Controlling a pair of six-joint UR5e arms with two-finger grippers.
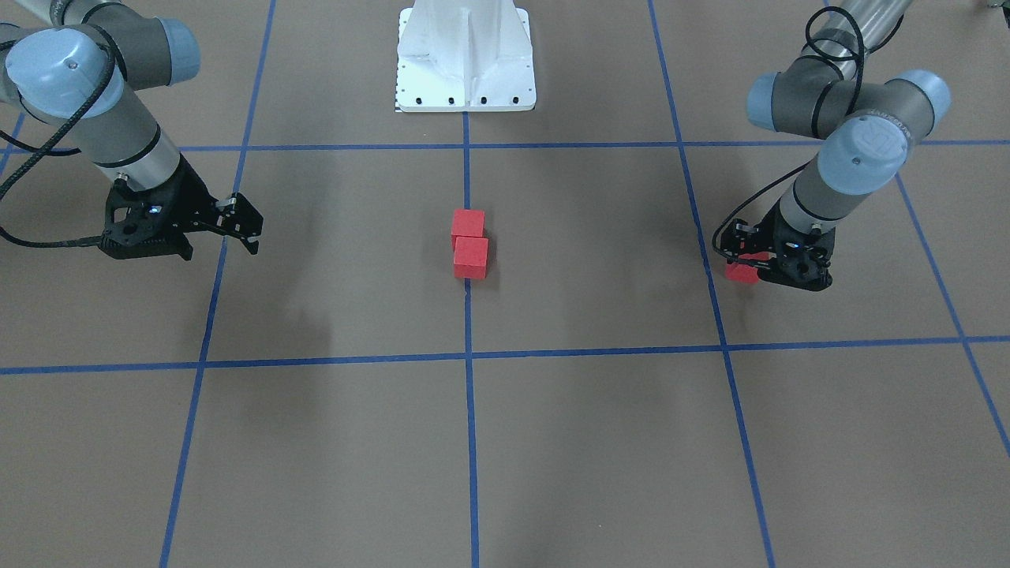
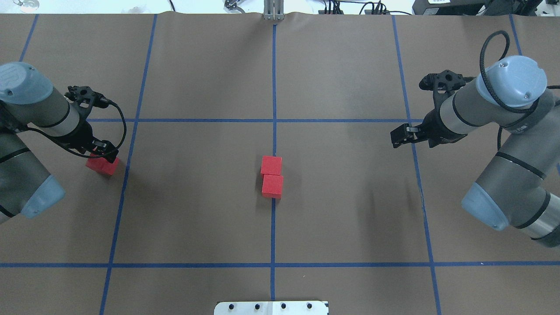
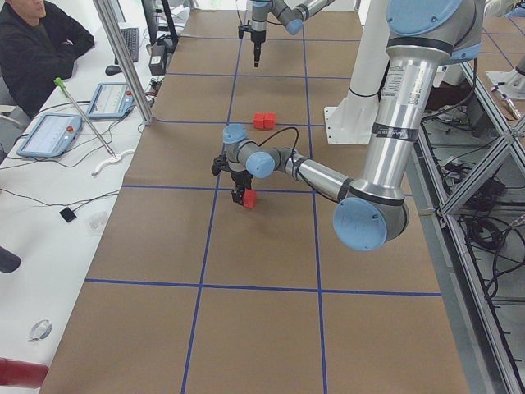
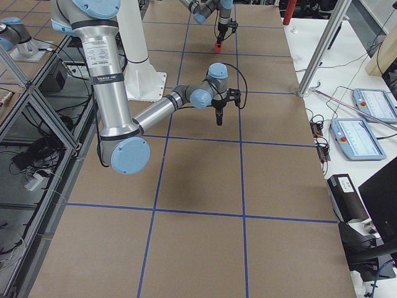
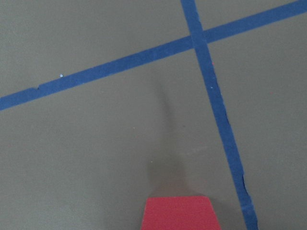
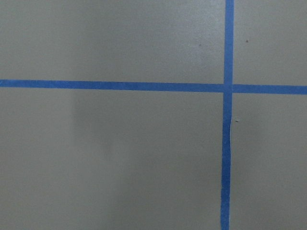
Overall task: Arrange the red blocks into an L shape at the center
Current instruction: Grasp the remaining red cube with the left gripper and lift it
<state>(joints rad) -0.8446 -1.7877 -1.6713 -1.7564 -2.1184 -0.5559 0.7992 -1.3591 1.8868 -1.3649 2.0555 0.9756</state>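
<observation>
Two red blocks [image 1: 468, 223] [image 1: 471, 258] lie touching in a short row on the middle blue tape line at the center [image 1: 379, 260]; they also show in the overhead view [image 2: 271, 166] [image 2: 272, 185]. My left gripper [image 2: 104, 154] [image 1: 756, 267] is open around the third red block [image 2: 102, 166] [image 1: 741, 272] low over the floor, far to the left of the center beside a vertical tape line. That block fills the bottom of the left wrist view [image 5: 178, 213]. My right gripper [image 2: 399, 137] [image 1: 248, 233] looks open and empty, far to the right.
The white robot base [image 1: 465, 71] stands behind the center. Blue tape lines [image 2: 273, 120] cross the brown floor. A person sits at a side table with tablets [image 3: 49, 131] in the left exterior view.
</observation>
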